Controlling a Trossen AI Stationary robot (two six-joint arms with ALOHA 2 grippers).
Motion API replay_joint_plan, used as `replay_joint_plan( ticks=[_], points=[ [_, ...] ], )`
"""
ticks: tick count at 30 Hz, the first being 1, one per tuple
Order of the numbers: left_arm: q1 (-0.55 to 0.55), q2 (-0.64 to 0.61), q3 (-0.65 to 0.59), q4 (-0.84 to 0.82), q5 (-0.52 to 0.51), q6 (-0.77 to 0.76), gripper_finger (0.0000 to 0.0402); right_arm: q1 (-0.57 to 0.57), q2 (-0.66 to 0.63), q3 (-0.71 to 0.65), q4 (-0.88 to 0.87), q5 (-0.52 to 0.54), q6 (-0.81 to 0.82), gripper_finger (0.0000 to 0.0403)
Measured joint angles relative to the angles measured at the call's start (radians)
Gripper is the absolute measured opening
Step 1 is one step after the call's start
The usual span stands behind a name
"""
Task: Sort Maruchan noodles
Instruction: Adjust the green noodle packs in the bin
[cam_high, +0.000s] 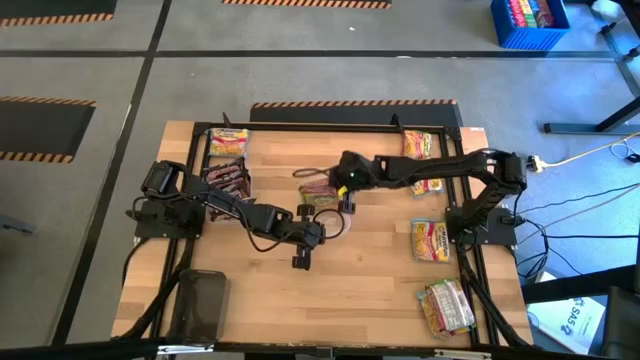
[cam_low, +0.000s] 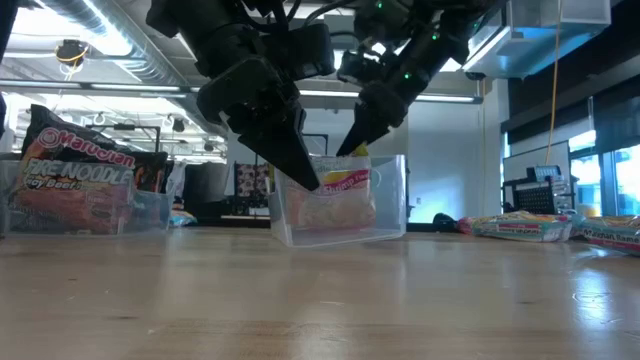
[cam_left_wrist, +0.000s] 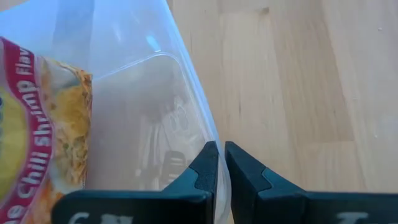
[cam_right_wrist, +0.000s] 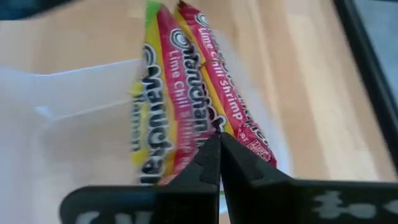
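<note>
Crinkly Lime Chili Shrimp packets upright just ahead of shut, empty right gripper (cam_right_wrist: 219, 149) fingers, in clear tray (cam_low: 385, 205) at table centre. Left gripper (cam_left_wrist: 217, 163) clamped shut on that tray's thin wall, steadying it; two packets already inside. Partly sorted: maroon packets (cam_high: 228, 177) in a left-side tray, yellow-orange ones (cam_high: 228, 141) behind. Unsorted packets (cam_high: 430, 240) strewn along the right side, well apart.

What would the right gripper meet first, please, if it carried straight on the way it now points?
The right gripper, shut, points into the clear plastic rectangular tray. The upright yellow-and-red crinkly Lime Chili Shrimp packets lie directly ahead; it probably touches them already, though depth is unclear.
</note>
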Motion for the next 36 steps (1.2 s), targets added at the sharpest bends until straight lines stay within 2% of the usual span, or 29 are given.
replay_joint_plan(
  ticks=[8, 17, 20, 24, 28, 32, 36],
  points=[
    [0.0, 0.0, 0.0, 0.005, 0.015, 0.0, 0.0015, -0.073, 0.002, 0.0, 0.013, -0.095, -0.025, 0.0001],
    [0.003, 0.0, 0.0, 0.006, 0.014, 0.0, 0.0015, -0.072, 0.007, 0.0, 0.015, -0.082, -0.025, 0.001],
    [0.003, 0.0, 0.0, 0.006, 0.021, 0.0, 0.0015, -0.071, 0.019, -0.001, 0.016, -0.055, -0.023, 0.0047],
    [0.003, 0.0, 0.0, 0.006, 0.025, 0.0, 0.0015, -0.07, 0.032, -0.001, 0.016, -0.015, -0.024, 0.012],
    [0.003, 0.0, 0.0, 0.006, 0.03, 0.0, 0.0015, -0.069, -0.004, 0.03, -0.096, -0.032, -0.024, 0.0179],
    [0.003, 0.0, 0.0, 0.006, 0.034, -0.002, 0.0015, -0.048, -0.065, 0.069, -0.206, -0.1, -0.021, 0.021],
    [0.005, 0.0, 0.0, 0.007, 0.036, -0.005, 0.0015, 0.005, -0.084, 0.069, -0.223, -0.191, -0.022, 0.022]
  ],
)
